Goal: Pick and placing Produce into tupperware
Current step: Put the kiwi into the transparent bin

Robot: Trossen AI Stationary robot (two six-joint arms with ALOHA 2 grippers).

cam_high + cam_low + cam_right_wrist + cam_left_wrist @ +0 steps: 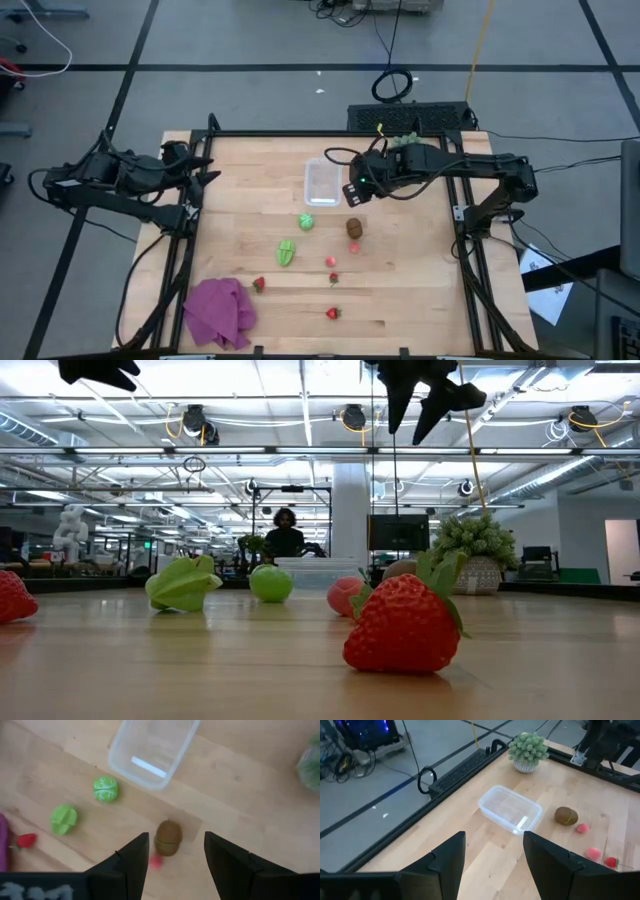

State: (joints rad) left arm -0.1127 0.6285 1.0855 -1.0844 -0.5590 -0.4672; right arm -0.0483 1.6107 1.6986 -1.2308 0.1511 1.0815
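Observation:
The clear tupperware (323,182) sits empty on the wooden table, toward the far edge. Near of it lie a round light green piece (306,222), a flatter green piece (286,252), a brown kiwi (354,228) and several small red strawberries (333,313). My right gripper (352,194) hangs open above the table between the tupperware and the kiwi; in its wrist view the kiwi (167,838) lies below the spread fingers. My left gripper (207,172) waits open at the table's far left edge, facing the tupperware (510,809).
A spiky pale-green plant in a pot (404,139) stands at the far edge right of the tupperware. A purple cloth (219,312) lies at the near left corner. A black frame (300,134) rims the table. A person sits far behind in the low view.

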